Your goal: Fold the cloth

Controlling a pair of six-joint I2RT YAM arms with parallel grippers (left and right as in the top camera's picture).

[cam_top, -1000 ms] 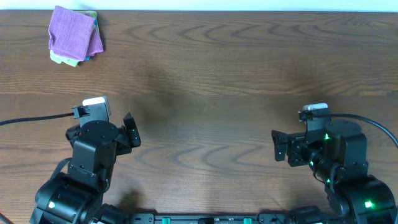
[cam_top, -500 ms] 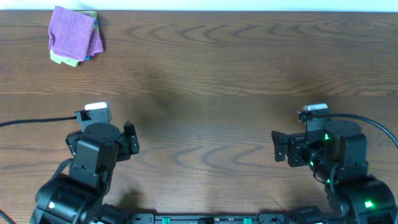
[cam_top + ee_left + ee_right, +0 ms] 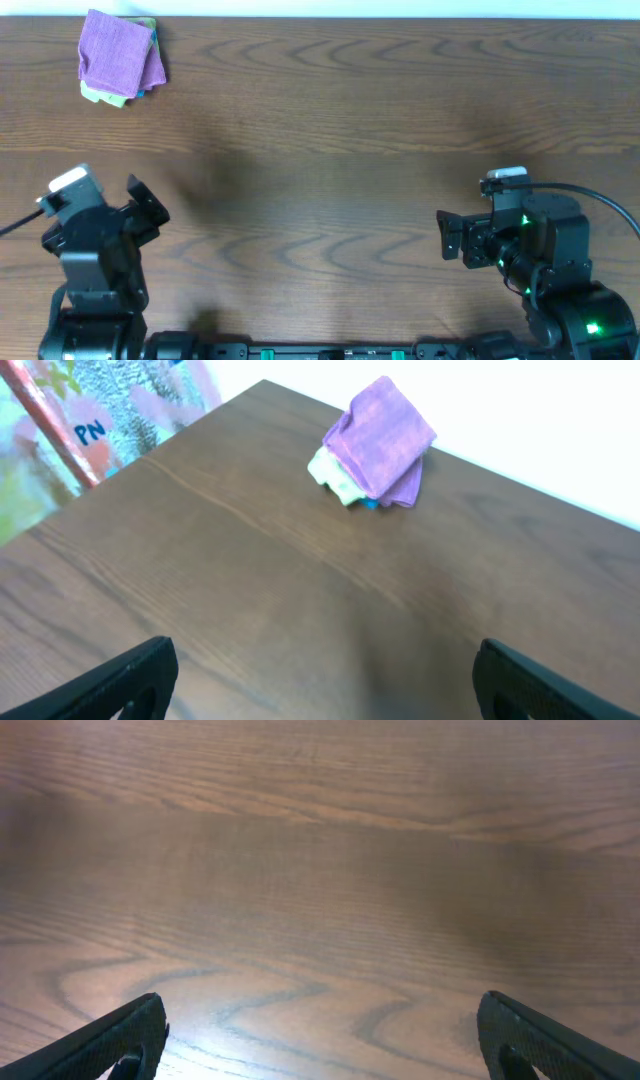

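Observation:
The purple cloth with the white tag does not show in any view. My left gripper (image 3: 148, 203) is open and empty above bare wood at the front left, pointing toward the back left corner. Its fingertips show in the left wrist view (image 3: 320, 680) wide apart with nothing between them. My right gripper (image 3: 447, 236) is open and empty at the front right, pointing down and toward the back. Its fingertips show in the right wrist view (image 3: 320, 1040) over bare wood.
A small stack of folded cloths (image 3: 120, 57) lies at the back left corner: a pinkish-purple one on top of a green and a blue one. It also shows in the left wrist view (image 3: 378, 443). The table's back edge (image 3: 400, 18) meets a white wall.
My left arm has swung to the left and turned toward the back left corner, still open. The right arm has not moved.

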